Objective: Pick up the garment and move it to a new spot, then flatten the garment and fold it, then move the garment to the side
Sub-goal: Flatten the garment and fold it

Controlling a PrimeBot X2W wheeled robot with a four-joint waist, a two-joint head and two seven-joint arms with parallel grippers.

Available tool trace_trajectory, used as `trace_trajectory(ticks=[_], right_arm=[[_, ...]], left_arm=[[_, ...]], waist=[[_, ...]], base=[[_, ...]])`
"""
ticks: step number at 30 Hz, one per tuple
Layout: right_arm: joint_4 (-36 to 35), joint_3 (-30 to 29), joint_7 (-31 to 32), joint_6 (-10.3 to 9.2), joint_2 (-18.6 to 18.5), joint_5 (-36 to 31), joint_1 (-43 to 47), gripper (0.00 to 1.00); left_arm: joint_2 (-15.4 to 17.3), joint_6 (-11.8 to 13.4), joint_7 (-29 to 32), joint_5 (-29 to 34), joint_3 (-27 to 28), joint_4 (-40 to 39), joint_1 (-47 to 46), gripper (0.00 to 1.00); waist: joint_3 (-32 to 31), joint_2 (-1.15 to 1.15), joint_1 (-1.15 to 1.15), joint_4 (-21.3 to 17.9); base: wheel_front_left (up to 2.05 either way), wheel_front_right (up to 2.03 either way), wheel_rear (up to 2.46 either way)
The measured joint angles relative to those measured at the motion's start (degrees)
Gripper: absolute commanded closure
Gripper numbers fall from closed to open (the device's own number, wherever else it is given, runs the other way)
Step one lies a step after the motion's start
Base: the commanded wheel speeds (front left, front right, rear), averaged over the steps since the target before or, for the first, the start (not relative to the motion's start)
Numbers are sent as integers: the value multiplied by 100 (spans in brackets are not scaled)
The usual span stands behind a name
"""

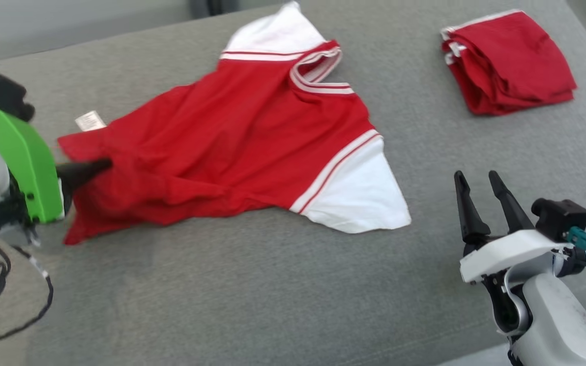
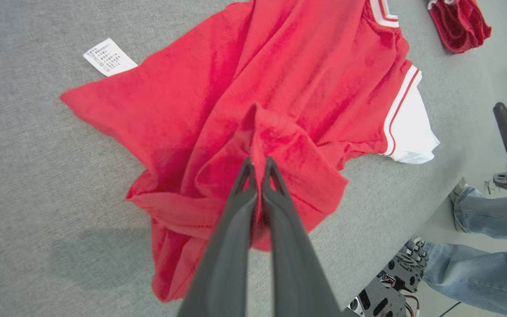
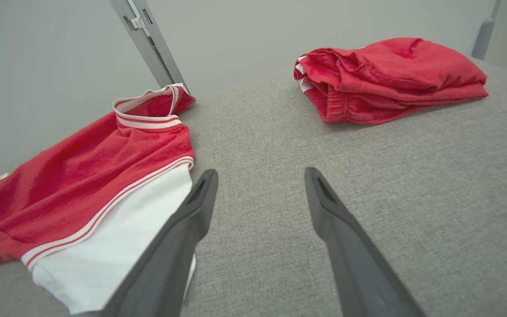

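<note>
The garment, a red shirt with white sleeves, lies spread and rumpled on the grey table in the head view. Its long axis runs from the hem at the left to the collar at the upper right. The left gripper comes in low from the left edge and meets the hem end, so the left arm is at the cloth and the shirt's whole length lies away from it, toward the right. The right gripper stands at the lower right, fingers pointing up that view and parted, apart from the cloth; the nearest part to it is the white sleeve. A folded red pile sits well apart at the upper right

In the left wrist view, the left gripper has its two dark fingers pressed together on a raised ridge of red fabric near the hem, and the garment fans out beyond the tips. A white label lies on the table beside the hem corner. A person's legs in jeans show past the table edge

In the right wrist view, the right gripper is wide and holds nothing, hovering over bare table with the garment to its left and the folded red pile ahead to the right. Judging from this, a lift or drag by the left arm would trail the shirt along its length
</note>
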Motion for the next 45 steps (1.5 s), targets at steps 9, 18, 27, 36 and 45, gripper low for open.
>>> trace_trajectory(ticks=[9, 18, 27, 36, 45], right_arm=[[65, -41, 34, 0, -235, 3, 103, 0], [41, -177, 98, 0, -311, 13, 269, 0], [41, -103, 212, 0, -276, 13, 317, 0], [34, -82, 232, 0, -263, 13, 324, 0], [-58, -22, 131, 0, -186, 20, 461, 0]], left_arm=[[705, -4, -276, -371, 140, -1065, 1298, 100], [616, 59, -1300, -183, -53, -1191, 2706, 100], [-208, -15, -2310, 476, -539, -43, 2920, 0], [510, -23, -2951, 611, -338, -358, 2401, 0], [787, 1050, -4532, 1819, 149, -1193, 2352, 0]], waist=[[-479, 0, 0, 847], [-835, 0, 0, 1316], [-960, 0, 0, 1454], [-995, 0, 0, 1460], [-1195, 0, 0, 1395]], base=[[0, 0, 0], [0, 0, 0], [0, 0, 0], [0, 0, 0], [0, 0, 0]])
